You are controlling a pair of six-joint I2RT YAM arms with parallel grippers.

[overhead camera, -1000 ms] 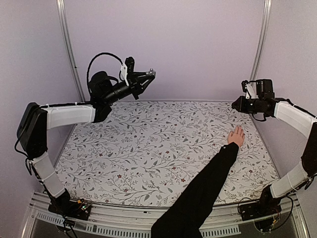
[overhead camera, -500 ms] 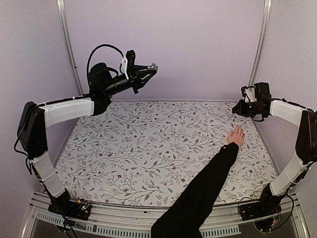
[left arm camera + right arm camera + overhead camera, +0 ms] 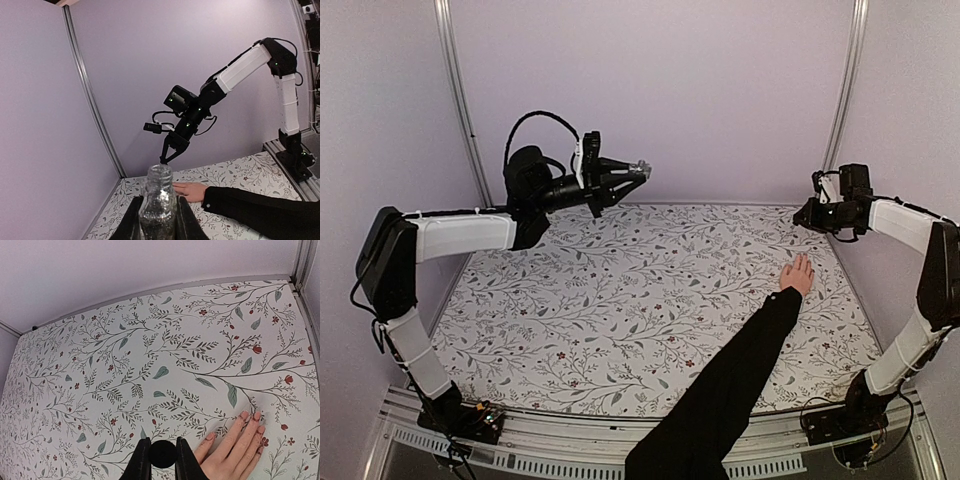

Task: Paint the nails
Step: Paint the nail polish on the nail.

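The nails (image 3: 244, 414) are tiny pinkish ovals at the tips of a bare light-skinned hand (image 3: 232, 447). The hand lies flat, palm down with fingers together, toward the far right of the white tabletop printed with grey leaves and red flowers (image 3: 100, 365). Whether the nails carry polish is too fine to tell (only some show in the right wrist view, and from overhead they are too small to see). A long black sleeve (image 3: 730, 390) runs from the wrist back to the near edge.

Raised above and just beyond the hand, the right gripper (image 3: 162, 446) is clamped on a small black round piece (image 3: 162, 456), seen end-on, so the rest of its shape is hidden. Well apart to the left of the hand, held high off the tabletop, the left gripper (image 3: 158, 201) is closed around a clear glitter-filled bottle (image 3: 159, 181). The bottle is neck up and uncapped, and its base is cut off by the frame.
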